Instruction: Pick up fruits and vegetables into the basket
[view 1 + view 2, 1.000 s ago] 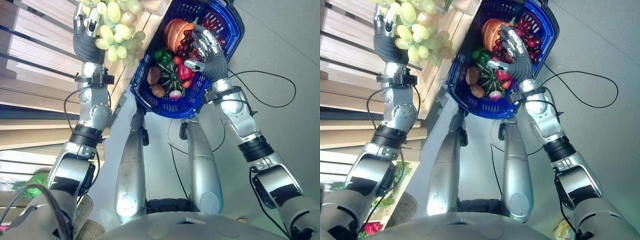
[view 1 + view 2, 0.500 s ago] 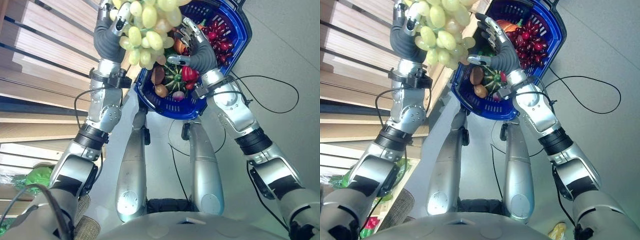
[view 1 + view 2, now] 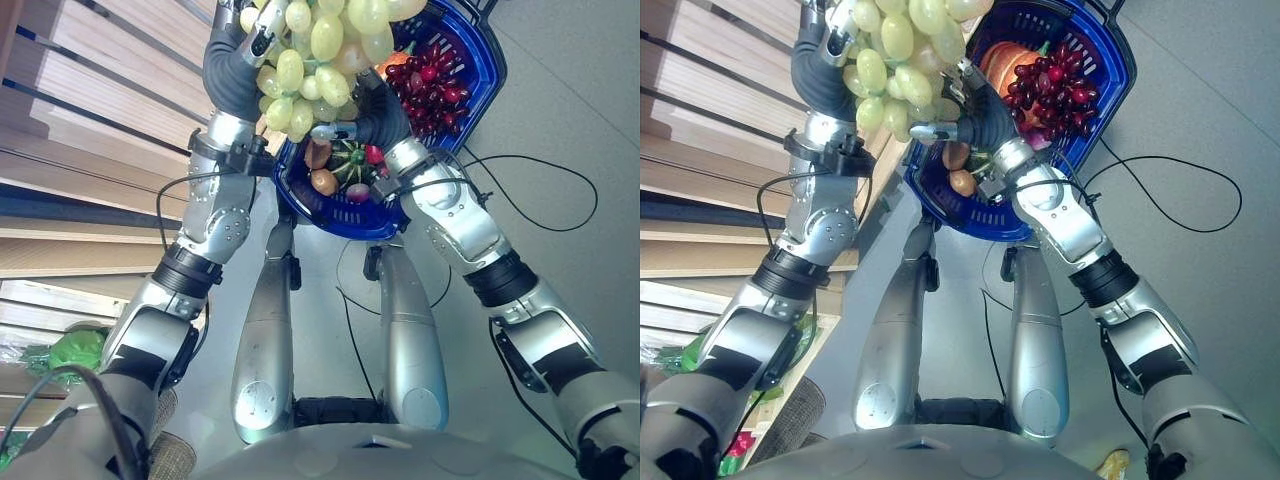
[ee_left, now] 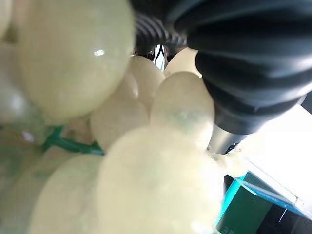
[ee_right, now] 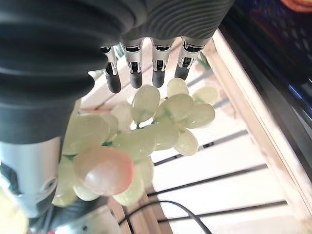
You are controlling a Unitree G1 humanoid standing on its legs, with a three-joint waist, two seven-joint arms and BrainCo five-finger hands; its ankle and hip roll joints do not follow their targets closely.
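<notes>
- Left eye view: a bunch of green grapes is held up by the left hand, whose fingers are curled round the top of the bunch. The bunch hangs over the near left rim of the blue basket, partly in front of it. The right hand is seen just beside and below the bunch, over the basket; most of its fingers are hidden by the grapes. In the basket, red grapes, a brown kiwi, a striped green squash and a red pepper are seen.
- Right eye view: the same bunch is seen against the wooden slatted shelf and the basket's left edge. An orange pumpkin lies by the red grapes.
- Left wrist view: pale grapes are pressed close to the dark ribbed cover, with a green stem among them.
- Right wrist view: the right hand's fingers are stretched out straight, released, grasping nothing. The bunch hangs just past their dark tips; contact cannot be told.
</notes>
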